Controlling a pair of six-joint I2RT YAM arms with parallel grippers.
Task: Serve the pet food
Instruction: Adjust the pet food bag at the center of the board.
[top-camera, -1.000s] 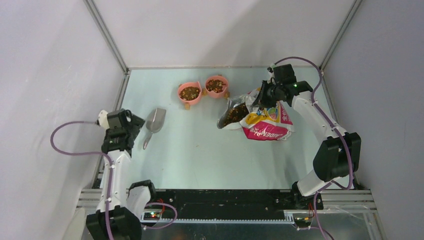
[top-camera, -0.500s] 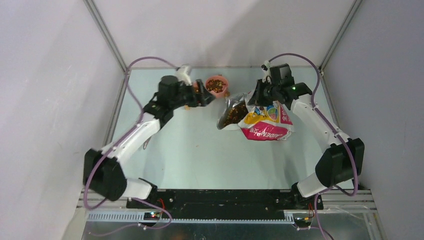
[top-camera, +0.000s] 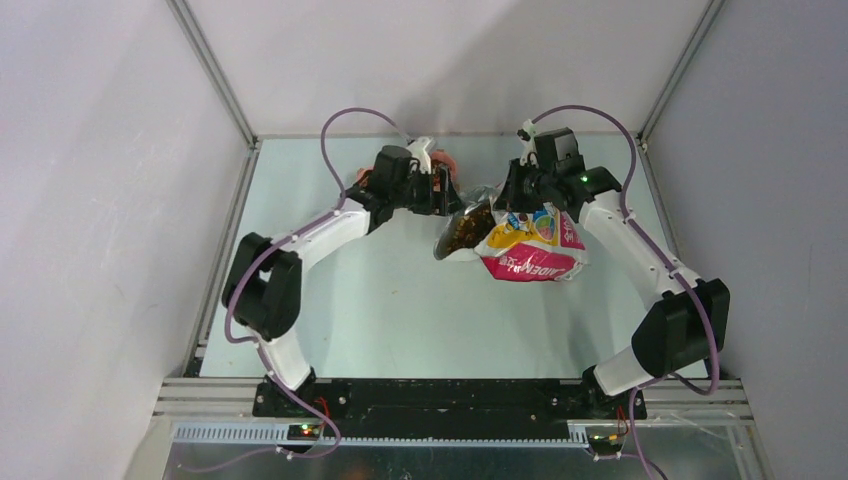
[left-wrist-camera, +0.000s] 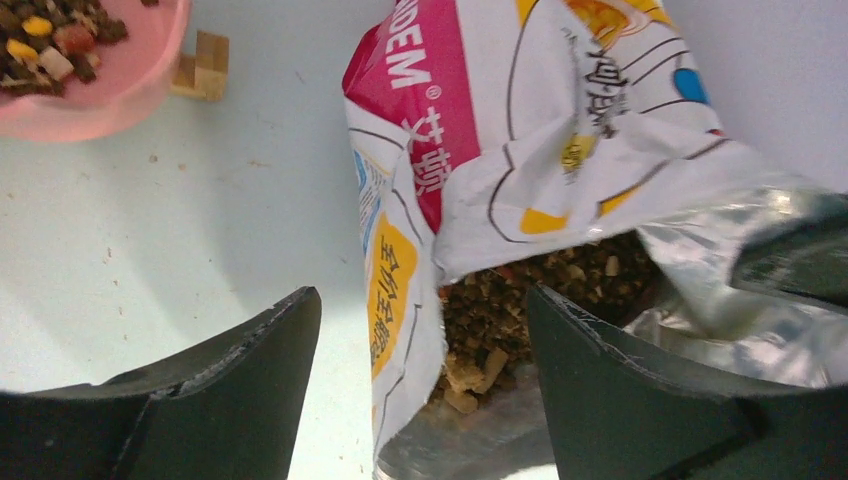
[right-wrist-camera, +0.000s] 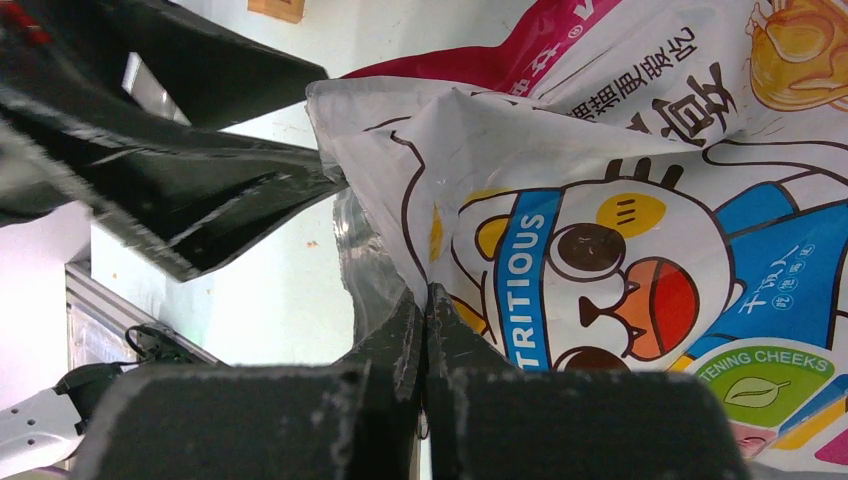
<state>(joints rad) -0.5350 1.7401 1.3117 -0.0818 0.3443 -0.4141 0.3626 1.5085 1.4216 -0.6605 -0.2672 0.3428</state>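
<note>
The left gripper (left-wrist-camera: 420, 305), jaws spread, is now brought across to the bag (left-wrist-camera: 520, 130), whose edge is pinched by the right gripper (right-wrist-camera: 424, 300); a second hold above the pet food (left-wrist-camera: 500, 320) is expected.

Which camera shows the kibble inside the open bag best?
Left wrist: the kibble sits close up in the open bag. Top external shows it only as a small dark patch; right wrist shows just the printed side of the bag.
</note>
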